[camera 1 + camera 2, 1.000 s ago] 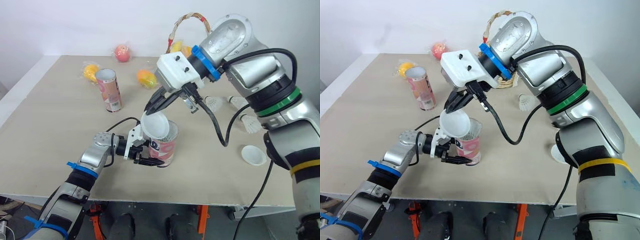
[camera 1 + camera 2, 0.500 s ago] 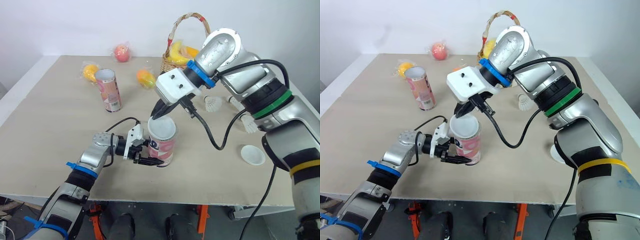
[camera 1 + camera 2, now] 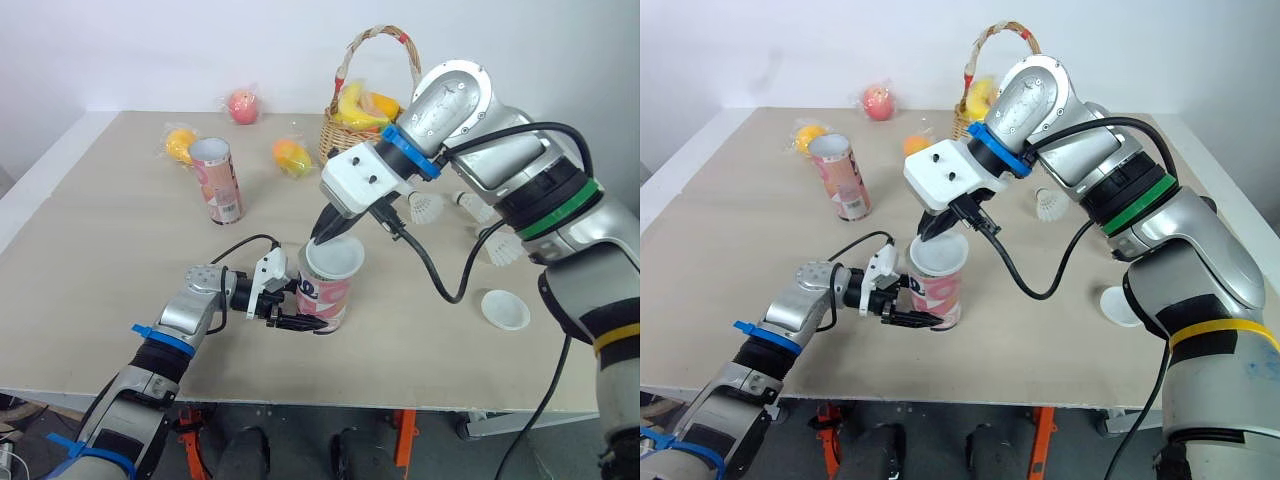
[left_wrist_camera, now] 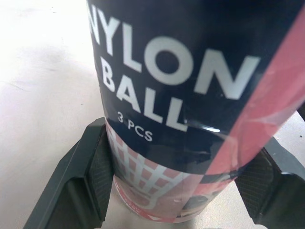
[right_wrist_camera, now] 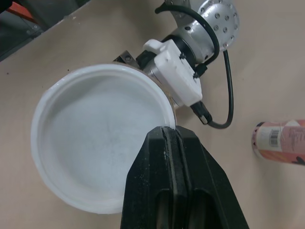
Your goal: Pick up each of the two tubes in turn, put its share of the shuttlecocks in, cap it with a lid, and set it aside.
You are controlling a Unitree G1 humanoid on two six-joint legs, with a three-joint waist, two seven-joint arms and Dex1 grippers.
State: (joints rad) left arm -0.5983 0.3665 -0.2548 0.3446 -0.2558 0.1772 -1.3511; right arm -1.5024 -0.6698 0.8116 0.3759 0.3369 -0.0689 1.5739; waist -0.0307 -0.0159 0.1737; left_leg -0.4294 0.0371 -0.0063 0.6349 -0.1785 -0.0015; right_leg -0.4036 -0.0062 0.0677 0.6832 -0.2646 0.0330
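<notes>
Tube (image 3: 327, 297), probably light, crushable card: clamped low by left gripper (image 3: 291, 308). Lid (image 3: 335, 260), likely flexible: rim pinched at 11 o'clock by right gripper (image 3: 324, 234).

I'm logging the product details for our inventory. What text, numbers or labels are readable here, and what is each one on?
"NYLON": on the held tube, gripped by the left gripper.
"BALL": same tube, the line below.
"3 PCS": same tube, smaller print under that.
On the far tube there is a barcode and other print, too small to read.
No text on the lid pinched by the right gripper.
</notes>
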